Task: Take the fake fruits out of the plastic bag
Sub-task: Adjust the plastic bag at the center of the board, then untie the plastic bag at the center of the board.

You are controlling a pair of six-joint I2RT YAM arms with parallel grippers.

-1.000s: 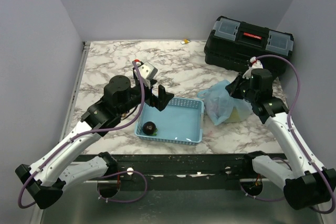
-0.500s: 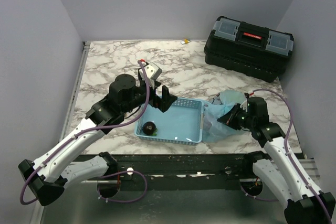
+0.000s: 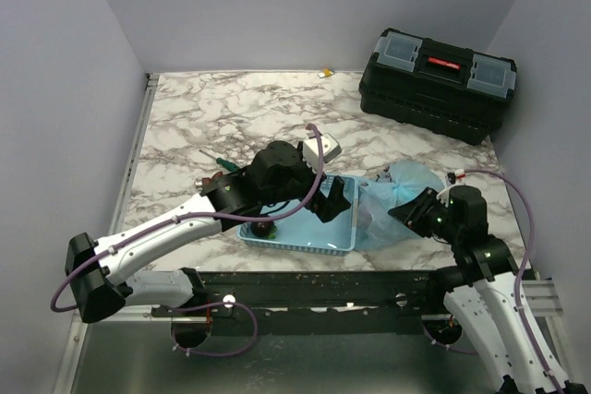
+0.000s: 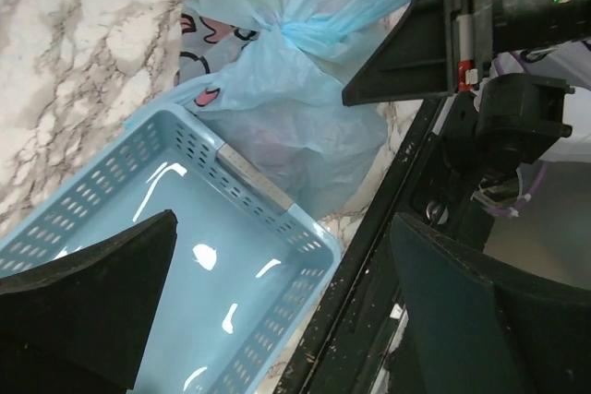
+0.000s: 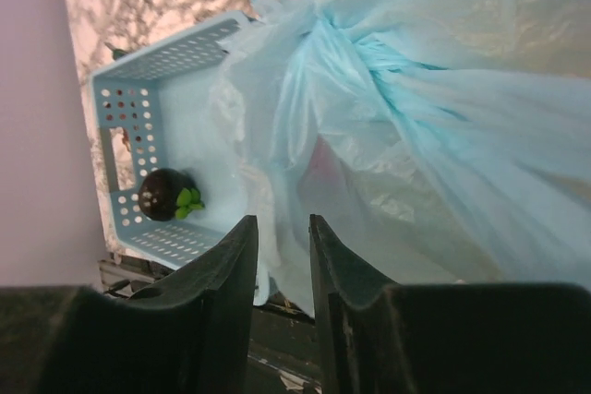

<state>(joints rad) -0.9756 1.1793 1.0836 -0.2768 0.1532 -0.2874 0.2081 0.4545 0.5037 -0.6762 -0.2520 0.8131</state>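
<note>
While its twisted neck is drawn taut toward the right arm, the plastic bag (image 3: 392,193) lies on the marble table (image 3: 203,117). It sits just right of the latticed basket (image 3: 319,239), and its crinkled blue film presses against the basket's right wall. A faint reddish shape (image 5: 321,159) shows through the film in the right wrist view. It is probably one of the fake fruits, though the film blurs it too much to say which.

The right gripper (image 3: 411,214) sits low at the bag's near right side. Its fingers (image 5: 226,265) are drawn close, with only a narrow slot between them, and they are opening and hold nothing.

The left gripper (image 3: 334,202) hovers over the right half of the basket. Its fingers (image 4: 92,311) are spread wide and hold nothing, and the basket floor shows between them.

A dark round plum (image 3: 264,226) with a small green leaf rests in the basket's near left corner. A green-handled tool (image 3: 220,162) lies on the table left of the basket. A black toolbox (image 3: 443,80) with a red handle stands well apart at the far right corner.
</note>
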